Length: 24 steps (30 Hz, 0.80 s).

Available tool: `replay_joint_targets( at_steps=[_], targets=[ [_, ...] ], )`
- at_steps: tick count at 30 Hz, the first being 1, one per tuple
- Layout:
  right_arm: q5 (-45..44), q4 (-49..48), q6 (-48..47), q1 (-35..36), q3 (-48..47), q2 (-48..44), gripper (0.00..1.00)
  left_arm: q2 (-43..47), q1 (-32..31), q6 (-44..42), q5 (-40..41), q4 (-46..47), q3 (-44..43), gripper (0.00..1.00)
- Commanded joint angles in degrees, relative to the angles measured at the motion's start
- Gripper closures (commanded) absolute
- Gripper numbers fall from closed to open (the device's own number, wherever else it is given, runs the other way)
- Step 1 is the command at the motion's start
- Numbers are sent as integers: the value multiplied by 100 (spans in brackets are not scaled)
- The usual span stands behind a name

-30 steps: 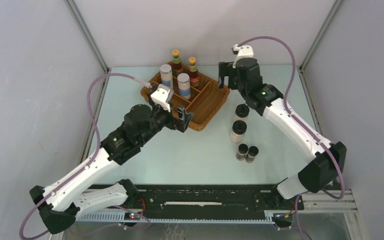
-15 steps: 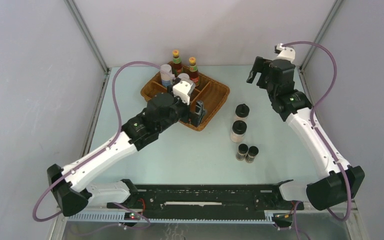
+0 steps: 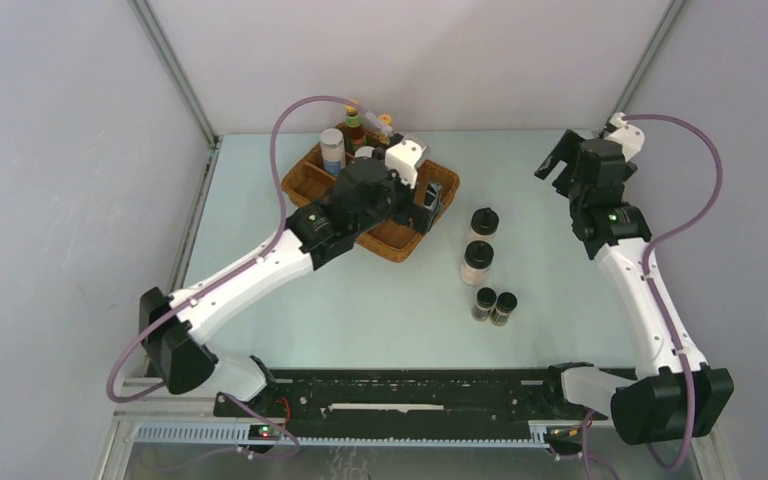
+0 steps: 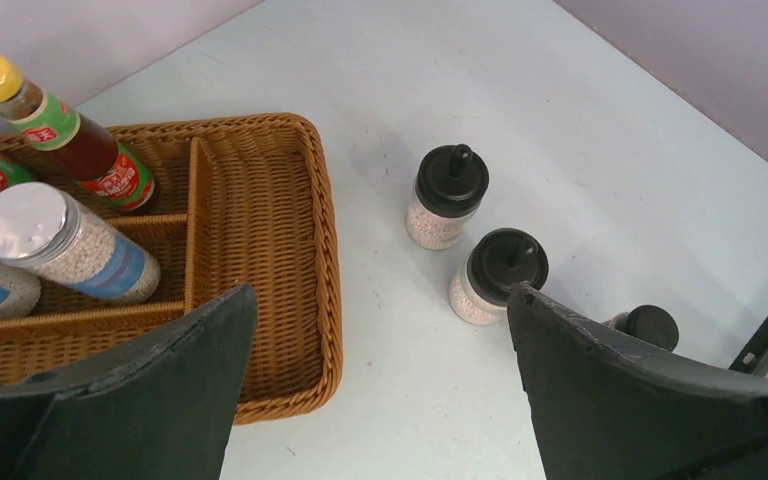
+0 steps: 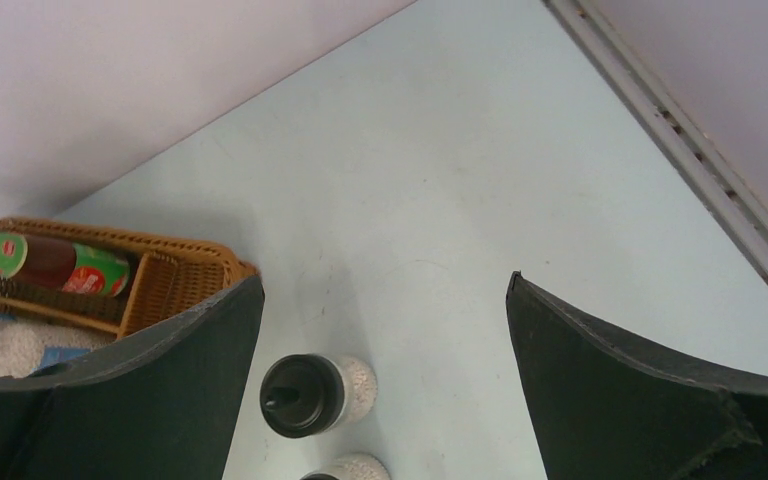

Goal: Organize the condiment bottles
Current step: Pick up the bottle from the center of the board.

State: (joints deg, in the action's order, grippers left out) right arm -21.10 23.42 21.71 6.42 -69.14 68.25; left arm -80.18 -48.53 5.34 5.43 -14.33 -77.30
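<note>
Left gripper [image 3: 430,200] wide open, empty, over right edge of wicker tray [image 4: 325,250]. Right gripper [image 5: 385,285] wide open, empty, far right. On table [image 3: 360,310], right of tray, stand far shaker [image 3: 483,222] and near shaker [image 3: 477,262]. Best: come down straight, pinch far shaker's body, keep it upright.

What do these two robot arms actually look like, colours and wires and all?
Both arms have white link shells with chunky black joints: left arm, right arm. A purplish cable loops along each to a small white block near the wrist. The left gripper and right gripper each have two broad, matte black fingers.
</note>
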Motion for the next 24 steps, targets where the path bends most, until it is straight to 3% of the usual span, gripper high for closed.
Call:
replay_joint_targets(
  at_steps=[1, 12, 24],
  targets=[
    [58, -160, 426, -293, 138, -309, 0, -429, -33, -186, -225, 36, -662, 0],
    [99, -149, 615, -498, 297, -369, 1, -2033, -38, -494, -107, -794, -2142, 0],
    [128, -181, 684, -589, 465, -481, 0, -3058, -34, -324, -492, -1001, -3089, 0]
  ],
)
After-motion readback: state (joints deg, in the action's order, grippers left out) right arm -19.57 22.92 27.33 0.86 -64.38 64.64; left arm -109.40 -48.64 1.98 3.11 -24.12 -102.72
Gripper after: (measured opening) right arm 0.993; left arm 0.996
